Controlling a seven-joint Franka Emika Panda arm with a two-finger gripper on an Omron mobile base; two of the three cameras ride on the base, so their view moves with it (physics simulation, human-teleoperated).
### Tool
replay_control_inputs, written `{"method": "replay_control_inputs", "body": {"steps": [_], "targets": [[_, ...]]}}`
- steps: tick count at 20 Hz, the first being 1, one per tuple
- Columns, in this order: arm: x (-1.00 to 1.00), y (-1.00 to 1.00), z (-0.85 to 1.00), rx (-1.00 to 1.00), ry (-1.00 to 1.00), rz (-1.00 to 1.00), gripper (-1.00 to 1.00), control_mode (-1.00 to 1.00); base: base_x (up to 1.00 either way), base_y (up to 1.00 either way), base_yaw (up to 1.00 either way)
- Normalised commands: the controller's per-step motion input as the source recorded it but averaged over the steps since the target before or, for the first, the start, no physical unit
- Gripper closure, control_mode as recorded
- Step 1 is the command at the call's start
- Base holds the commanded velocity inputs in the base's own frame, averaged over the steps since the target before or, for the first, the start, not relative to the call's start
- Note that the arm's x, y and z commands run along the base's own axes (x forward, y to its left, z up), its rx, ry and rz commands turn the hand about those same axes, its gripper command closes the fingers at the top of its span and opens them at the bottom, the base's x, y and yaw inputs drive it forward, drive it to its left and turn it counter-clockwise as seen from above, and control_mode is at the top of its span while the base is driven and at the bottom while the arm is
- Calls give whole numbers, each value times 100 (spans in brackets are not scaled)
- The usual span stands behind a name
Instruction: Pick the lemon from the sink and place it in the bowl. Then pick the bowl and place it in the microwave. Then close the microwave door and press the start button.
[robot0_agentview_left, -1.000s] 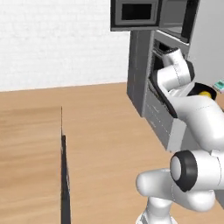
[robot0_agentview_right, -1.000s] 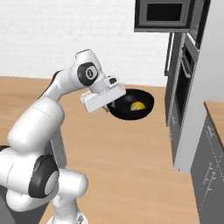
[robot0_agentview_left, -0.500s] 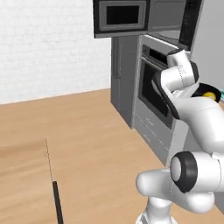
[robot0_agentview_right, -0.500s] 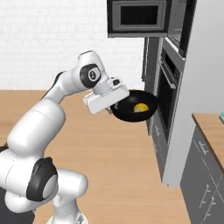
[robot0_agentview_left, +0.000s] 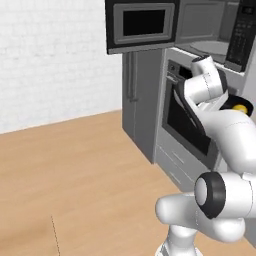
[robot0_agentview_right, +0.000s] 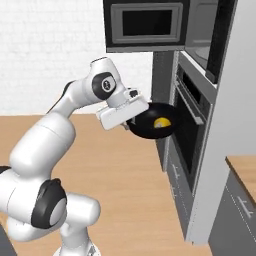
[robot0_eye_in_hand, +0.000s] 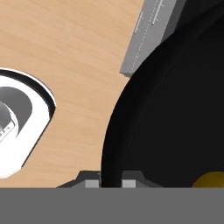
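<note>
A: What's different from a second ago?

B: The whole scene has slid across both base views, so the base has been driving. The microwave (robot0_agentview_right: 165, 25) and the oven (robot0_agentview_right: 192, 132) under it now stand close in front; a second ago they were farther off to the side.

A: And the load?

B: Unchanged. The gripper (robot0_agentview_right: 132, 121) stays pinched tight on the rim of the bowl (robot0_agentview_right: 152, 121), and the lemon (robot0_agentview_right: 161, 122) sits inside it, just as before. The hand view shows the rim running down between the two tips, the lemon a yellow patch at the bottom right.

A: Where's the bowl relative to the microwave?

B: In the air before the oven front, below the cavity. The door (robot0_agentview_left: 142, 25) hangs swung wide, with the turntable (robot0_agentview_left: 210, 47) in sight beyond it.

A: So what's left?

B: I'd say the approach is nearly done. The bowl needs lifting to cavity height and setting inside, then door and start button.
</note>
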Motion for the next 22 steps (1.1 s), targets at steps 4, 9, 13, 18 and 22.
{"method": "replay_control_inputs", "body": {"steps": [4, 9, 13, 18, 22], "targets": [[0, 0, 0, 0, 0, 0, 100, 100, 91, 2, -27], [0, 0, 0, 0, 0, 0, 100, 100, 84, 0, -34], [0, 0, 0, 0, 0, 0, 100, 100, 68, 4, -42], [0, 0, 0, 0, 0, 0, 100, 100, 36, 4, -54], [0, 0, 0, 0, 0, 0, 100, 100, 19, 1, -56]]}}
